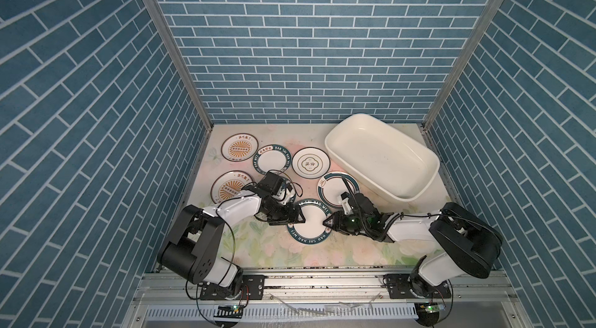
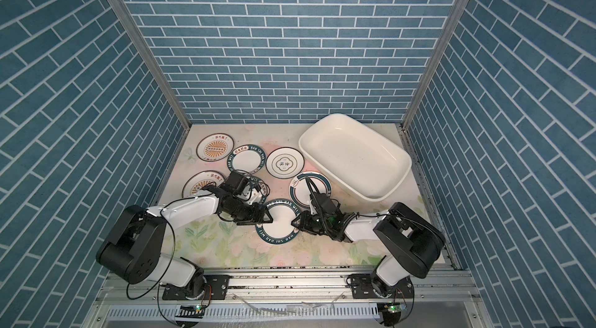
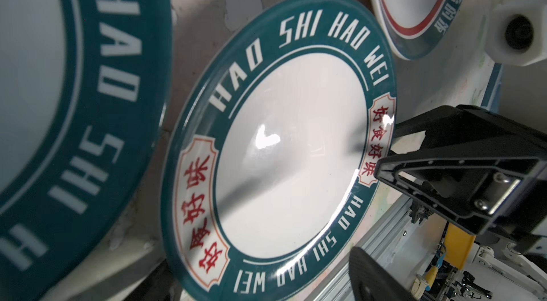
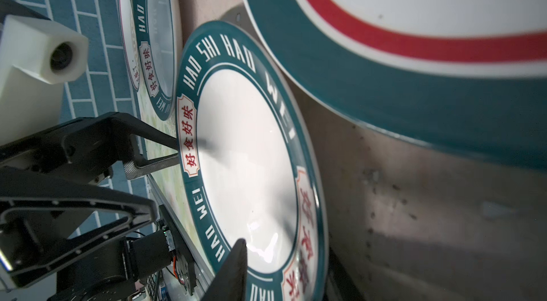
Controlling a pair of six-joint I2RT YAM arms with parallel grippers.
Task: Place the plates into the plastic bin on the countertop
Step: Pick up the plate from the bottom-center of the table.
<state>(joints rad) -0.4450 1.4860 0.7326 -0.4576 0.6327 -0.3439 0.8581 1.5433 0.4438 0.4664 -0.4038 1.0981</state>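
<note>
Near ctr of countertop (image 1: 354,245): left gripper (image 1: 301,218), fingers (image 4: 157,137) parted astride left rim of lettered plate (image 1: 309,229), not clamped. Plate lies flat, not yet lifted. Right gripper (image 1: 325,223) at its right rim; pinched or not, cannot tell. Far right: plastic bin (image 1: 380,155), empty. Risks: uneven closing may tilt glossy plate so rim slips out; carried low, it may hit bin's near wall.

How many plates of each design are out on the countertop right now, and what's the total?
Orange sunburst plates: 2
Green lettered-rim plates: 3
Quatrefoil emblem plate: 1
Partial green ring plate: 1
Total: 7
</note>
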